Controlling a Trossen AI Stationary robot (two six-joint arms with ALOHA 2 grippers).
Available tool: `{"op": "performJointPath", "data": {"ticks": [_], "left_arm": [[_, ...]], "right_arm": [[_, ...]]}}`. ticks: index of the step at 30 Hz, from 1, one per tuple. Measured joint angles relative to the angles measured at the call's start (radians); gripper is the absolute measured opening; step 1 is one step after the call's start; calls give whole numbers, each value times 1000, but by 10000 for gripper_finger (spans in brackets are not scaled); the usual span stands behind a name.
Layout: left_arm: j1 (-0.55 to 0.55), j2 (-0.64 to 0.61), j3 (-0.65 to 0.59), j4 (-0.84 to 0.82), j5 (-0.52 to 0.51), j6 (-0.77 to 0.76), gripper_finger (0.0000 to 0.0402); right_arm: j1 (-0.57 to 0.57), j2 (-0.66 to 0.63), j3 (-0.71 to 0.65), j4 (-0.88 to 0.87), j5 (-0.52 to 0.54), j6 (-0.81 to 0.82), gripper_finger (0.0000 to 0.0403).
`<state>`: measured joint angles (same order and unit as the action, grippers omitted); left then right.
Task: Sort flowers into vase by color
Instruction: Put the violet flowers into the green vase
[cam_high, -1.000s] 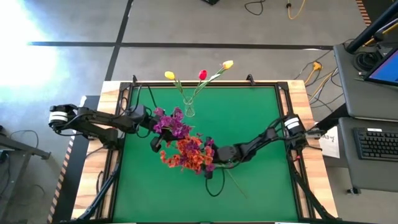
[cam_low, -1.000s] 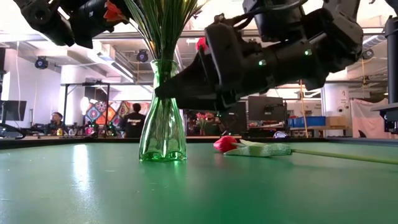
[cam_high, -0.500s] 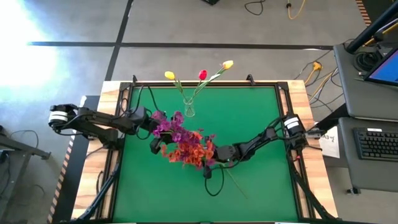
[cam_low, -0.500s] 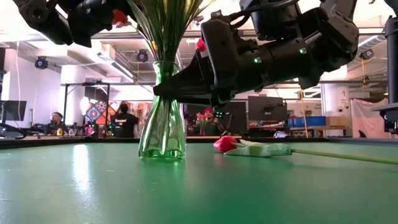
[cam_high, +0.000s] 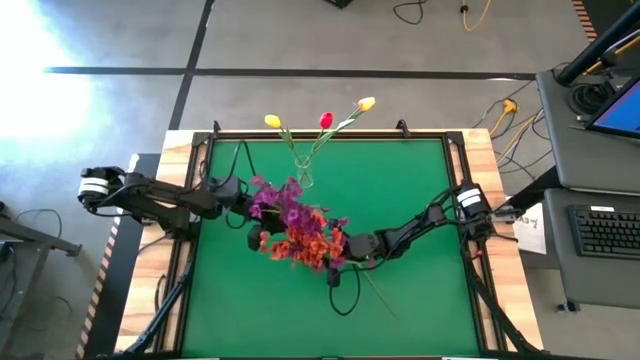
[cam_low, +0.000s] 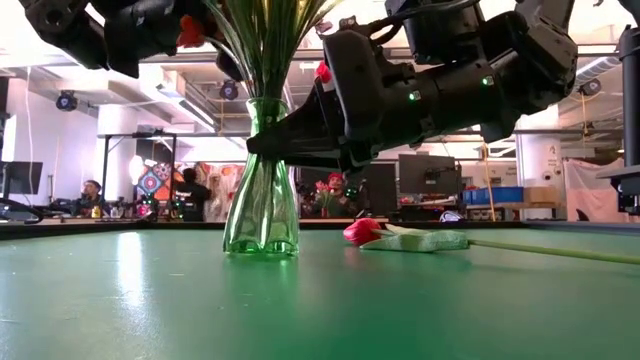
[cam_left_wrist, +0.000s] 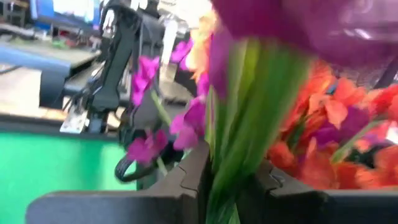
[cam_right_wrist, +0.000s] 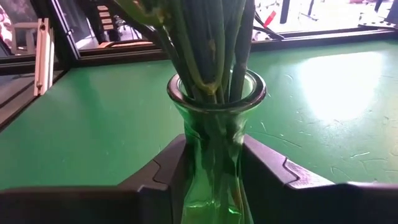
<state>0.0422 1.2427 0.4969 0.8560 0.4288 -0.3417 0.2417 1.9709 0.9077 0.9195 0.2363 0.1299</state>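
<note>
the purple clustered spray (cam_high: 281, 198) now sits a little nearer the table's middle than a second ago, overlapping the orange-red clustered spray (cam_high: 305, 243) — the left gripper (cam_left_wrist: 231, 183) is clamped on its bundle of green stems. the right gripper (cam_right_wrist: 211, 165) closes around the small clear glass vase (cam_right_wrist: 214, 140), already full of stems, standing on the green table (cam_high: 420, 190). a pink-red tulip (cam_low: 363, 232) lies flat beside it. no writing is readable. from above, blossoms hide both grippers — and this vase.
</note>
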Motion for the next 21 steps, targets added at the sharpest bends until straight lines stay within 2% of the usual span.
{"op": "performJointPath", "data": {"ticks": [7,14,21], "left_arm": [[-10,0,0,-21,10,26,40],[-11,1,0,-10,144,45,40],[-9,10,0,-26,139,45,44]], "right_arm": [[0,0,0,-1,-6,0,117],[0,0,0,-2,-8,-1,115],[0,0,0,-3,-3,0,116]]}}
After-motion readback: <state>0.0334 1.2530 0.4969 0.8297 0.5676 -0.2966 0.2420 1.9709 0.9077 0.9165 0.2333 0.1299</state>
